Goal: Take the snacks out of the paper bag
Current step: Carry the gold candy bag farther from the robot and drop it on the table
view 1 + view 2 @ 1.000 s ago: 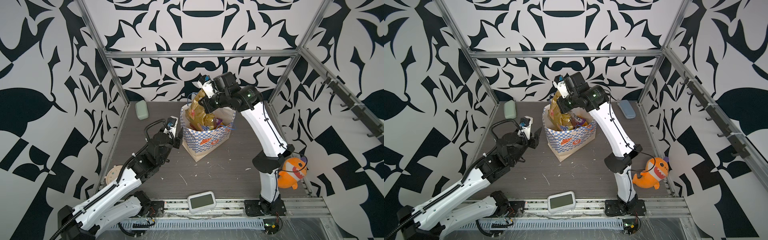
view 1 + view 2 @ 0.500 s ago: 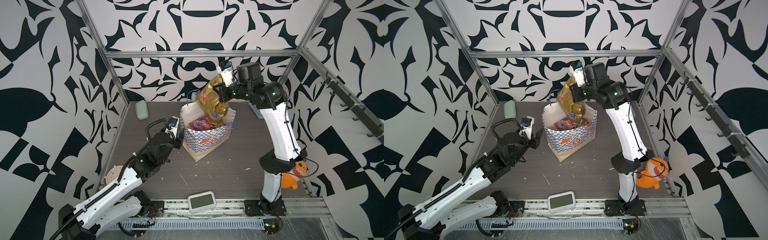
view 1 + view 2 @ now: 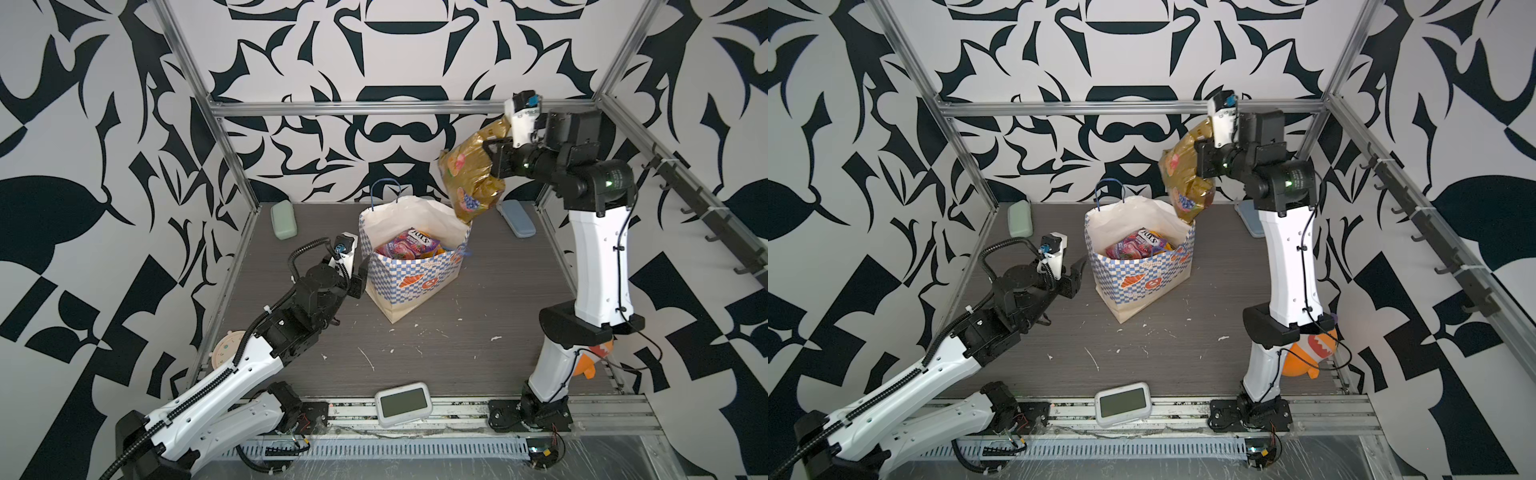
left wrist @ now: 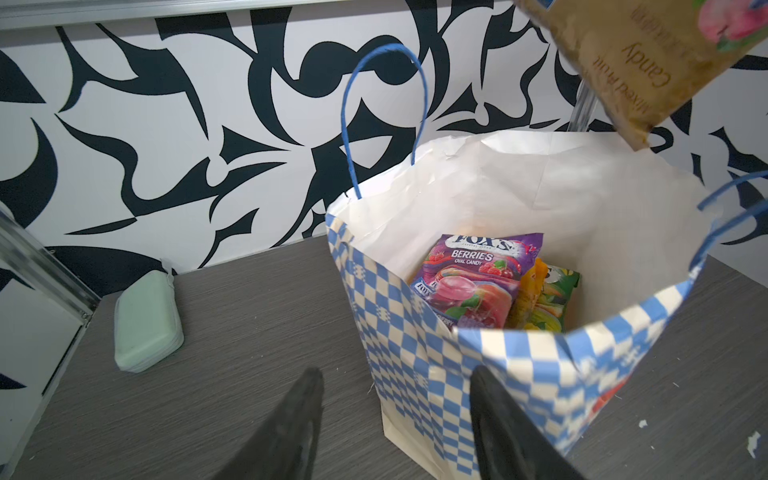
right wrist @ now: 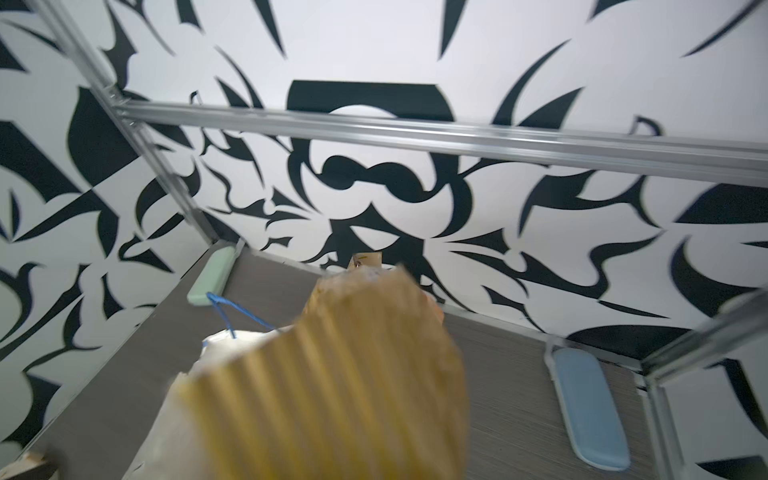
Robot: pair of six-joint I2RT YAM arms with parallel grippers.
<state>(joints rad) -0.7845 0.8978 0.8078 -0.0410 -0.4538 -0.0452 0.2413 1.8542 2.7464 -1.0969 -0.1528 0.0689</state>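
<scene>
Both top views show the right gripper point(image 3: 496, 159) raised high in the upper right of the frame, its jaws clamped on the upper part of a crinkled gold plastic packet with fruit pictures point(image 3: 469, 183). The packet hangs free in the air, tilted, and its lower corner shows just over the right rear corner of the bag's rim. In the right wrist view the packet's ribbed seal fills the foreground, blurred.

Near the middle of the frame, the tall paper bag with a blue-and-white checkered band and orange pastry pictures point(image 3: 415, 286) stands upright and open on the dark grey wood-grain surface point(image 3: 478, 299), one thin blue cord handle point(image 3: 384, 193) sticking up at its rear left. Inside it, the left wrist view shows a purple "FOX'S" berries packet point(image 4: 473, 282) lying on top, with a yellow-orange packet point(image 4: 528, 299) and a green packet point(image 4: 557, 291) beside it.

Just left of the bag, the left gripper point(image 4: 392, 378) is held well above the table, jaws apart and clamped on nothing, one black finger in front of the checkered wall; whether it touches the paper I cannot tell.

A mint-green case point(image 3: 284, 219) lies in the rear left corner, a pale blue case point(image 3: 516, 218) in the rear right, a white timer with a grey screen point(image 3: 402, 404) at the front edge
</scene>
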